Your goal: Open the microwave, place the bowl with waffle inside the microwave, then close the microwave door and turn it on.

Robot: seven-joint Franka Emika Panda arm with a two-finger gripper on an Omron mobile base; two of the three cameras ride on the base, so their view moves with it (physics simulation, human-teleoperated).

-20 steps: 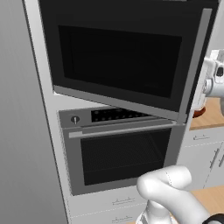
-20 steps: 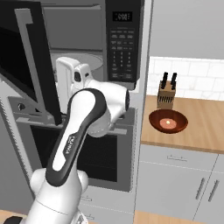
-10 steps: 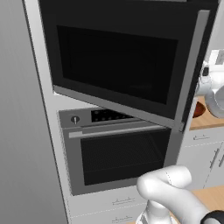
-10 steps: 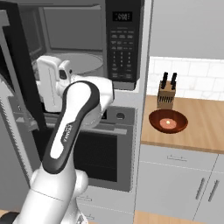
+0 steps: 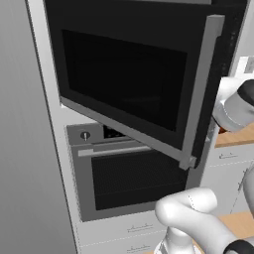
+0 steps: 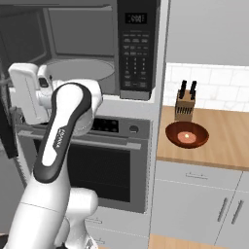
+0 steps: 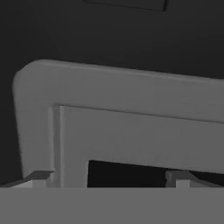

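Door swing in progress: microwave door (image 5: 144, 94) now stands further out than a sec ago, cavity of the microwave (image 6: 92, 53) more exposed in right base view. End effector (image 7: 109, 177) open, holding nothing, up close against the door's grey inner frame. Bowl with waffle (image 6: 187, 134) untouched on the counter (image 6: 228, 141), beside knife block (image 6: 185, 103). Step 1 nearly done imo; next is fetching the bowl.
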